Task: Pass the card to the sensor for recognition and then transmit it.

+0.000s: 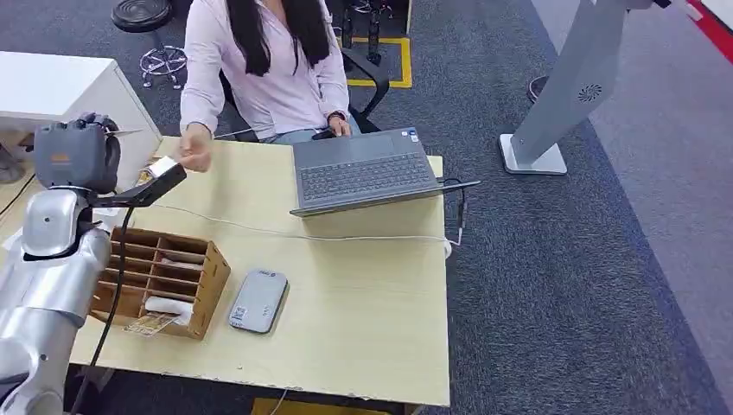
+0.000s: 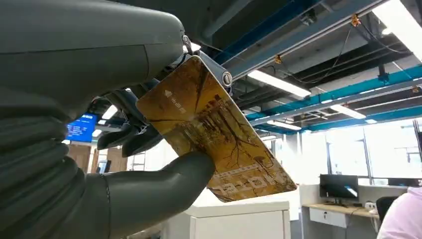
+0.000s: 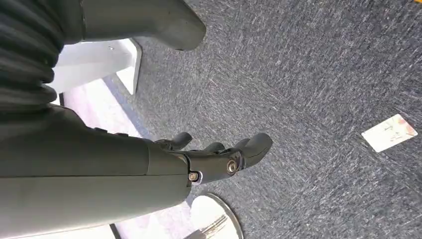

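Left hand [image 2: 124, 149] up high, and there's the card [image 2: 214, 132]: golden-brown, printed with bare trees and a pale band of text at its far end; it's pinched flat between the thick grey thumb pressing on its printed face and the darker fingers [image 2: 127, 137] curled behind it; most of the card juts out clear of the hand, tilted, with the ceiling lights behind it; in the head view the left hand [image 1: 76, 154] sits raised over the near-left corner of the bench [image 1: 363, 294], above the silver forearm, the card itself showing as a pale sliver at the fingertips.

Across the bench a person in a pale pink shirt [image 1: 277, 78] is seated; one of their hands [image 1: 195, 154] reaches out over the bench edge, close to the robot's left hand, though whether it touches anything I cannot tell; the other rests by the open laptop [image 1: 367, 171] standing at the far side.

Nearer in, a wooden organiser [image 1: 164, 281] with rows of compartments stands on the bench's left part; just beside it lies the flat grey sensor [image 1: 258, 300], well below and apart from the raised card; a white cable [image 1: 328, 235] trails across the bench between laptop and organiser.

Right hand [image 3: 219, 157] hangs over the blue-grey carpet [image 3: 308, 89]; fingers loosely curled, nothing in them; a small white card [image 3: 389, 132] lies on the carpet, well apart from it.
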You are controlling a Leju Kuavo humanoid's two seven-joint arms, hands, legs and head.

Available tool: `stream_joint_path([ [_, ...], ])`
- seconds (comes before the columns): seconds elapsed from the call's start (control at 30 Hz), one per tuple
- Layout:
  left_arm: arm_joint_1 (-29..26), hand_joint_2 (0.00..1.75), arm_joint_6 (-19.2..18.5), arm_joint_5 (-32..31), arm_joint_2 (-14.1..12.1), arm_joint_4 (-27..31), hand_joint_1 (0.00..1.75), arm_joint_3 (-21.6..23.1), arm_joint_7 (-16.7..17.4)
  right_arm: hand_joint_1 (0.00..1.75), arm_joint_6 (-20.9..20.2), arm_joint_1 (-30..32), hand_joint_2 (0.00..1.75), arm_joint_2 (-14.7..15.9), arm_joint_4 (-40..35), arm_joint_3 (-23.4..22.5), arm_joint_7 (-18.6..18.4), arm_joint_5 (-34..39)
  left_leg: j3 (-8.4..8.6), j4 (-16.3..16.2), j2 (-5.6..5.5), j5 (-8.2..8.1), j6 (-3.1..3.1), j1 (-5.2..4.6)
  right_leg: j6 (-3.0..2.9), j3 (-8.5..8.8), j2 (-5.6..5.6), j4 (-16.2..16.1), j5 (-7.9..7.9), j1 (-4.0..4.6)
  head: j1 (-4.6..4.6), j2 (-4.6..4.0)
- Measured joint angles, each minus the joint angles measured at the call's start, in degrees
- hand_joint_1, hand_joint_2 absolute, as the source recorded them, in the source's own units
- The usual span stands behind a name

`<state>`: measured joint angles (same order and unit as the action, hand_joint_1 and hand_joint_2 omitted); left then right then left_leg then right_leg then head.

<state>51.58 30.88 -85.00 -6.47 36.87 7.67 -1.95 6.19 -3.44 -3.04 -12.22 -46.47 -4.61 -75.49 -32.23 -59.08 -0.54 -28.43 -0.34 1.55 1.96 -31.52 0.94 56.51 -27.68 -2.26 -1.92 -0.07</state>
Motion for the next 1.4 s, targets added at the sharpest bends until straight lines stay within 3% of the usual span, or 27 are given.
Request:
stream_joint_path([
  [0.43,0.3,1.75,0.5,0.5,0.1,-0.8,1.75,0.9,-0.5,0.0,-0.1,0.0,1.75,0.2,0.1,0.0,-0.1,-0.2,0.0,0.0,0.0,0.0,0.0,0.0,0.0,0.0,0.0,0.0,0.0,0.0,-0.02,0.0],
  [0.5,-0.6,1.75,2.6,4.1,0.4,-0.7,1.75,0.9,-4.2,0.0,-0.1,-0.1,1.75,0.2,0.1,0.0,-0.5,0.1,0.01,0.0,0.03,-0.01,0.0,-0.03,0.0,0.03,0.03,0.0,0.0,-0.02,-0.02,0.0],
  [0.53,-3.7,1.75,4.3,7.8,1.0,1.7,1.75,1.0,-8.5,0.0,0.1,-0.1,1.75,0.1,0.1,0.0,-0.8,0.6,0.15,0.0,0.09,-0.04,0.02,-0.16,0.01,0.1,0.06,0.0,-0.01,-0.15,-0.04,0.0],
  [0.57,-9.2,1.75,4.5,9.8,1.4,7.8,1.75,1.2,-10.8,0.0,0.4,-0.1,1.75,0.1,0.2,-0.2,-1.1,0.9,0.41,0.2,0.28,-0.16,0.06,-0.34,0.05,0.2,0.24,0.0,-0.07,-0.32,0.02,0.0],
  [0.6,-15.1,1.75,4.0,8.3,1.9,15.6,1.75,1.8,-10.5,0.0,0.7,0.1,1.75,0.0,0.2,-0.3,-1.2,0.9,0.55,0.2,0.32,-0.25,0.1,-0.41,0.12,0.29,0.31,0.0,-0.19,-0.39,0.33,0.0],
  [0.63,-20.0,1.75,2.8,5.8,2.3,22.5,1.75,3.6,-7.5,0.0,1.0,0.4,1.75,0.0,0.3,-0.4,-1.1,0.9,0.48,0.2,0.24,-0.27,0.13,-0.39,0.24,0.27,0.25,0.0,-0.27,-0.37,0.59,0.0],
  [0.73,-27.5,1.75,0.3,4.7,2.7,31.2,1.75,8.8,-2.4,0.0,1.2,0.4,1.75,0.0,0.4,-0.9,-0.7,0.8,0.13,0.1,0.16,-0.28,0.16,-0.36,0.27,0.05,0.14,-0.1,-0.25,-0.35,-0.17,0.0],
  [0.8,-28.7,1.75,-1.4,5.2,2.6,34.7,1.75,10.5,-2.3,0.0,1.1,0.5,1.75,-0.1,0.4,-1.2,-0.5,0.7,0.15,0.1,0.11,-0.28,0.17,-0.38,0.27,0.09,0.06,-0.1,-0.25,-0.36,-0.2,0.0],
  [1.03,-30.7,1.75,-4.5,4.7,3.3,37.5,1.75,15.2,-3.4,0.0,1.1,0.5,1.75,-0.1,0.5,-1.7,-1.1,0.8,0.2,0.1,0.08,-0.25,0.18,-0.37,0.26,0.13,0.04,-0.1,-0.2,-0.35,-0.15,0.0],
  [1.4,-30.9,1.75,-12.2,4.6,3.4,37.9,1.75,18.8,-1.1,0.0,1.0,0.5,1.75,-0.2,0.7,-2.8,-1.0,0.5,0.2,0.1,0.07,-0.25,0.18,-0.37,0.26,0.12,0.04,-0.1,-0.2,-0.35,-0.13,0.0],
])
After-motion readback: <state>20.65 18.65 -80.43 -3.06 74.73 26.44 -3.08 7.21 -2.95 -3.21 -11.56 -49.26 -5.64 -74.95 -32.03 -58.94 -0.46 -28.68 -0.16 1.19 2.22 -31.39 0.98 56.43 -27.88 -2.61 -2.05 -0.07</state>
